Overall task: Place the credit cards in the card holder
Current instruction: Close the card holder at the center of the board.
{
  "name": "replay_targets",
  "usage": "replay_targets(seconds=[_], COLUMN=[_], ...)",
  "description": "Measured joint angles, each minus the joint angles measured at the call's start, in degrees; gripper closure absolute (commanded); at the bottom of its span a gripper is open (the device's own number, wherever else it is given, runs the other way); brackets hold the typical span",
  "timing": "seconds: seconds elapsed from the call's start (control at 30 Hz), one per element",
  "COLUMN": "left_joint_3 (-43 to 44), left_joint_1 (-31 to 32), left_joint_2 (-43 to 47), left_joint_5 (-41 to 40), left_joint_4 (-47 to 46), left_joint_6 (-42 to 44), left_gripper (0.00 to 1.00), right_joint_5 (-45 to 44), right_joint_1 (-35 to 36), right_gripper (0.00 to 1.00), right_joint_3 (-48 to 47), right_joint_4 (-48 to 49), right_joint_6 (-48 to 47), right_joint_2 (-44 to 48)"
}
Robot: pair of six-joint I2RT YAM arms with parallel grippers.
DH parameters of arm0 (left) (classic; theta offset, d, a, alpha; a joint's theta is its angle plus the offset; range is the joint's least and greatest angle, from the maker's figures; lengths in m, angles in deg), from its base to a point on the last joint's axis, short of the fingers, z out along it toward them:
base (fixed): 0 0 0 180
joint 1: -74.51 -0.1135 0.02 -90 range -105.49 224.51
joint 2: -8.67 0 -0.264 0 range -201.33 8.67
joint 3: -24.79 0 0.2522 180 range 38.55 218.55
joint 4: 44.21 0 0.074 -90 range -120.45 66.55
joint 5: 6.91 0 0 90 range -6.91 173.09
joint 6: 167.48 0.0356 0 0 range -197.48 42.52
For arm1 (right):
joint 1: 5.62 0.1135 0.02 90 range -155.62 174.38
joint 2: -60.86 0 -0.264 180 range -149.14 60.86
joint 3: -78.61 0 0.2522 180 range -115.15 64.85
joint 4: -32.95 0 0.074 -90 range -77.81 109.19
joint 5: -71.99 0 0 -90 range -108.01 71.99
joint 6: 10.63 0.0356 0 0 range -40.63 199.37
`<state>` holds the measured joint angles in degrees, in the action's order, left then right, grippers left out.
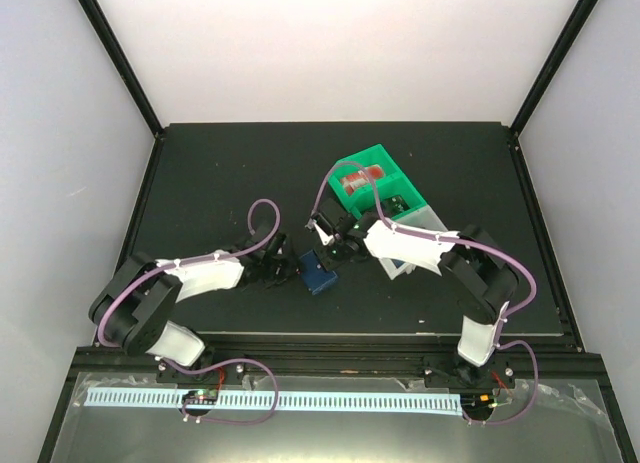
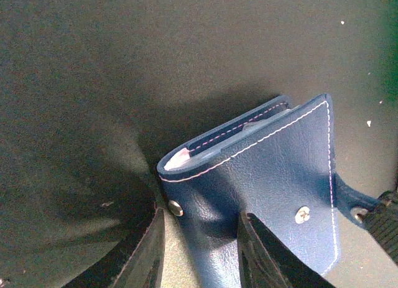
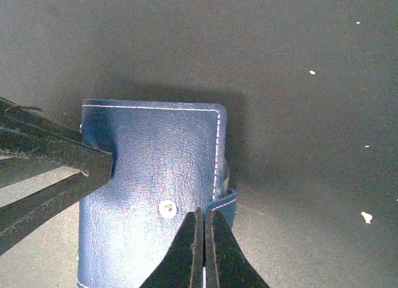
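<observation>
Just left of the holder (image 1: 318,274), our left tool (image 2: 202,214) straddles its edge to steady it; we can't tell if it grips. At the holder's right, our right tool (image 3: 203,212), pressed together, pinches the tab (image 3: 225,201), likely for opening. Beyond the holder, cards (image 1: 370,173) wait in the bin (image 1: 380,149).

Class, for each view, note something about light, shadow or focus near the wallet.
Top external: bright white walls, dark table, card holder tiny. Left wrist: holder sharp, soft shadow spreading left of it, claw fingers dark. Right wrist: stitching crisp, shadow beyond the holder.
</observation>
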<state>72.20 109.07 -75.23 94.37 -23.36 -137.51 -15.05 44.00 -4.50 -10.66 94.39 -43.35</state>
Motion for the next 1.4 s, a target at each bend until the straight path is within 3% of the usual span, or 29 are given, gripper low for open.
replay_targets(seconds=[0.63, 1.4], left_joint_3=[-1.99, -2.97], left_joint_1=[0.02, 0.0], left_joint_2=[-0.72, -0.48], left_joint_5=[0.57, 0.74], left_joint_4=[-6.64, -8.13], left_joint_6=[-0.31, -0.68], left_gripper=[0.68, 0.72], right_joint_5=[-1.38, -5.29], right_joint_1=[1.81, 4.44], right_gripper=[0.99, 0.99], right_joint_3=[1.44, 0.79], right_joint_4=[2.93, 3.3], right_joint_6=[3.37, 3.63], right_joint_2=[-1.38, -2.8])
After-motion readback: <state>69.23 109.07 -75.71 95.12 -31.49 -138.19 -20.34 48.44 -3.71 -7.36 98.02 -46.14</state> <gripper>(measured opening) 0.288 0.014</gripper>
